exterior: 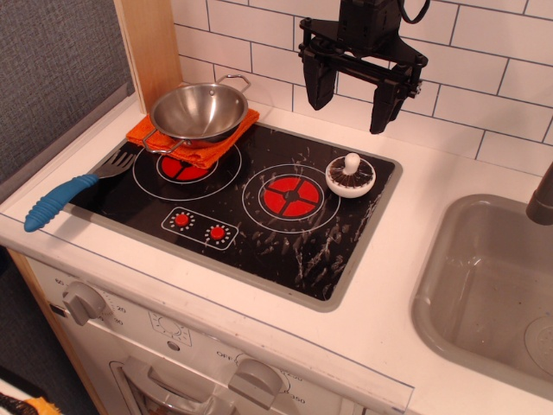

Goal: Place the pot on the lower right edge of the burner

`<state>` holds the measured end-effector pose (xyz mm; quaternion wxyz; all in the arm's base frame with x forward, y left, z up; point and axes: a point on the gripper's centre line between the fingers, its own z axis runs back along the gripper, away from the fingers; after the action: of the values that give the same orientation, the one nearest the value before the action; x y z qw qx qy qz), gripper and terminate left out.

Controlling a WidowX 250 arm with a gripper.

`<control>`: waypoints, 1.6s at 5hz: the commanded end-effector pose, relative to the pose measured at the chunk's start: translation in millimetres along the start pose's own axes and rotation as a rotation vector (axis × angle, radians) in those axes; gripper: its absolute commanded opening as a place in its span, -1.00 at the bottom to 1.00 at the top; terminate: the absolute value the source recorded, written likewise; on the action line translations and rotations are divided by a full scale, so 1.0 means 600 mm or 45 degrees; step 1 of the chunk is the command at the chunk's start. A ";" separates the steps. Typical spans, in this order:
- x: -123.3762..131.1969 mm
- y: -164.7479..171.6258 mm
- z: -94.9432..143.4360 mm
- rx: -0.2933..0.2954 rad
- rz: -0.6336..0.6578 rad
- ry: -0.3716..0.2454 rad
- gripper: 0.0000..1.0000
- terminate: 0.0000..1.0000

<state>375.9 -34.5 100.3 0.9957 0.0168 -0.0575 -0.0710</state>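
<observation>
The shiny steel pot (199, 111) with two wire loop handles sits on an orange cloth (195, 138) at the back left of the burner (259, 229), a black cooktop panel with two red-centred rings. My gripper (352, 97) hangs open and empty in the air above the back right of the burner, well to the right of the pot, fingers pointing down. The lower right part of the burner is bare black surface with white scuffs.
A small white toy mushroom (350, 176) sits on the right ring's edge. A fork with a blue handle (71, 192) lies across the burner's left edge. A grey sink (488, 290) is at the right. A tiled wall stands behind; a wooden post is at the back left.
</observation>
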 end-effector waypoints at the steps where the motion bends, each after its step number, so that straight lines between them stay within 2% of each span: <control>1: 0.000 0.000 0.000 0.000 0.000 0.000 1.00 -1.00; 2: 0.002 0.059 0.007 0.024 0.043 -0.018 1.00 -1.00; 3: 0.004 0.140 0.012 0.091 0.095 -0.011 1.00 -1.00; 4: 0.004 0.208 -0.008 0.141 0.154 0.047 1.00 -1.00; 5: -0.001 0.231 -0.046 0.108 0.211 0.084 1.00 -1.00; 7: -0.003 0.209 -0.091 0.076 0.213 0.165 1.00 -1.00; 8: -0.006 0.208 -0.092 0.075 0.227 0.167 -1.00 -1.00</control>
<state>394.9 87.8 31.8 0.9986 0.0404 0.0276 0.0195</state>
